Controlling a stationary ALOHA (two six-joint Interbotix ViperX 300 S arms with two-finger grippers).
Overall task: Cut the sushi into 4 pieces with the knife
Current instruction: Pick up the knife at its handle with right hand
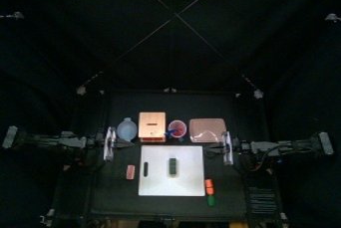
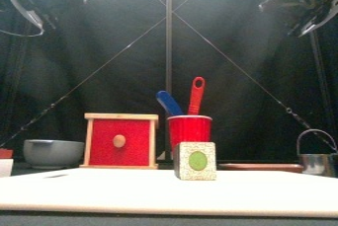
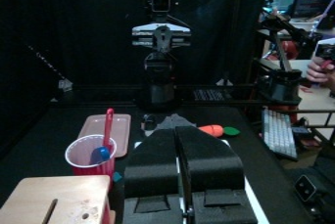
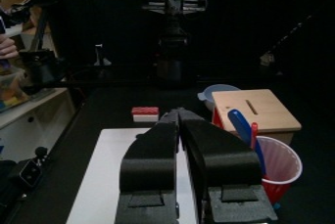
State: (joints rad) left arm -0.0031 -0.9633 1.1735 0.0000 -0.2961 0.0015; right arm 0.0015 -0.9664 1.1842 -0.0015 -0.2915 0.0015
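The dark green sushi roll (image 1: pixel 173 162) lies on the white cutting board (image 1: pixel 186 172) at the table's middle; its end (image 2: pixel 197 160) faces the front view. Behind it stands the red cup (image 1: pixel 177 128) (image 2: pixel 191 131) holding the blue knife (image 2: pixel 169 103) and the red knife (image 2: pixel 197 94). My left gripper (image 1: pixel 110 144) (image 3: pixel 183 136) rests at the board's left, jaws together and holding nothing. My right gripper (image 1: pixel 229 150) (image 4: pixel 183 118) rests at the board's right, jaws likewise together and holding nothing. Both are well apart from roll and cup.
Along the back stand a blue-grey bowl (image 2: pixel 53 152), a wooden box with a red drawer front (image 2: pixel 121 141) and a pink tray (image 1: pixel 206 128). A metal cutter (image 2: pixel 314 156) stands at the right. Small toys lie left (image 1: pixel 131 172) and right (image 1: pixel 210 185) of the board.
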